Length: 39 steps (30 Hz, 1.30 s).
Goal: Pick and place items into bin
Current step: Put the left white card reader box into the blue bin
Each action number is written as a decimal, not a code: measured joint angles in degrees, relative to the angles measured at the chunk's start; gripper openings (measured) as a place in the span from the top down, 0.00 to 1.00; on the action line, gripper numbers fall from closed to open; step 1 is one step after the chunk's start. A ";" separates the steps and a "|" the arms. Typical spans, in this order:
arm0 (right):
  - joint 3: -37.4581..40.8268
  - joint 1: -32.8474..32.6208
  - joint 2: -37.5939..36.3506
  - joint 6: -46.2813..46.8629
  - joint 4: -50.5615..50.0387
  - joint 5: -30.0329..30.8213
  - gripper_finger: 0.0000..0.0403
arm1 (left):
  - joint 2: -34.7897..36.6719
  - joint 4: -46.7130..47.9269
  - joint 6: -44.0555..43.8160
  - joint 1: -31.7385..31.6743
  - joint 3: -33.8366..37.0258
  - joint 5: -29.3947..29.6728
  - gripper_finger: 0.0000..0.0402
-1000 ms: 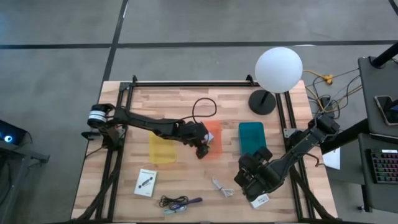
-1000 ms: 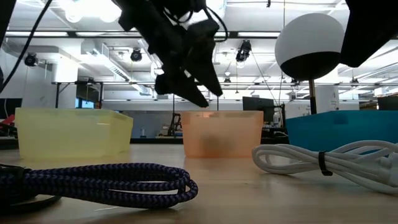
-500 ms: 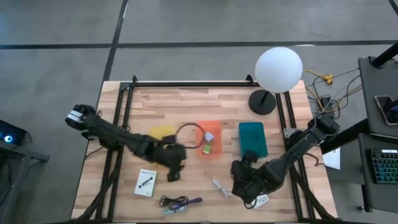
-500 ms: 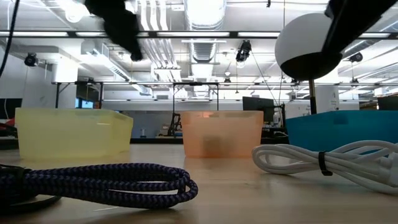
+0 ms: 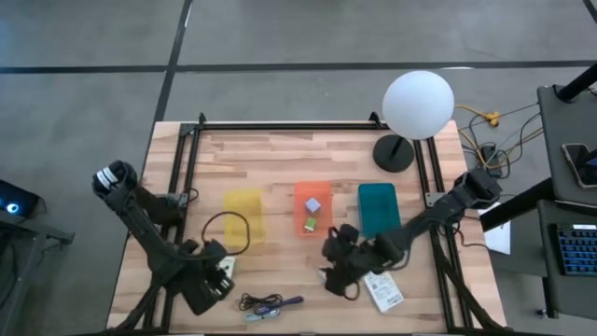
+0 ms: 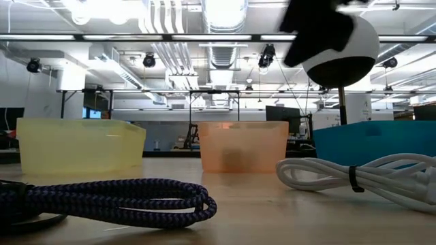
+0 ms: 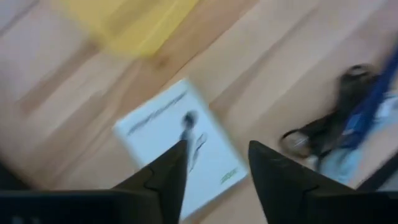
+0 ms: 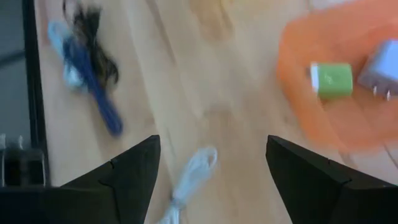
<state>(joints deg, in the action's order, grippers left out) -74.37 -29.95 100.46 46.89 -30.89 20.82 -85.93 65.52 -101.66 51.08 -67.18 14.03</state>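
Note:
My left gripper (image 7: 217, 168) hovers partly open well above a flat white printed packet (image 7: 180, 149) near the table's near-left corner, where most of the packet (image 5: 225, 268) sits under the gripper (image 5: 211, 282). My right gripper (image 8: 211, 180) is partly open above the whitish cable (image 8: 193, 177), which lies on the wood. The second packet (image 5: 382, 291) lies flat to the right of the right gripper (image 5: 338, 266). A green cube (image 5: 309, 224) and a lavender cube (image 5: 314, 204) sit in the orange bin (image 5: 300, 196). The dark coiled cable (image 5: 266, 303) lies at the near edge.
A yellow bin (image 5: 242, 210) stands left of the orange one and a teal bin (image 5: 378, 207) right of it. A globe lamp (image 5: 417, 103) rises at the far right. Black frame rails (image 5: 177, 187) run along both table sides. Bare wood lies beyond the bins.
My left gripper has swung from over the orange bin toward the near-left corner, over the packet. The two cubes now show in the orange bin. My right gripper has moved toward the table's left, to above the whitish cable, uncovering the second packet.

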 joint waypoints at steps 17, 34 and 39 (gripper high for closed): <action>-5.89 5.06 14.12 4.78 18.04 -9.93 0.44 | -3.91 -1.07 -25.52 4.91 8.64 -10.95 0.98; -8.22 5.24 15.87 3.39 17.57 -7.65 0.47 | -4.29 -13.59 -25.35 4.89 17.98 -13.26 0.98; -8.05 5.44 15.87 2.15 17.42 -6.10 0.47 | -5.99 -13.54 -25.33 4.36 17.94 -12.14 0.98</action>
<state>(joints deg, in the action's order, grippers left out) -82.41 -24.51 116.33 49.04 -13.47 14.73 -91.92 51.98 -126.99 55.44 -49.24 1.89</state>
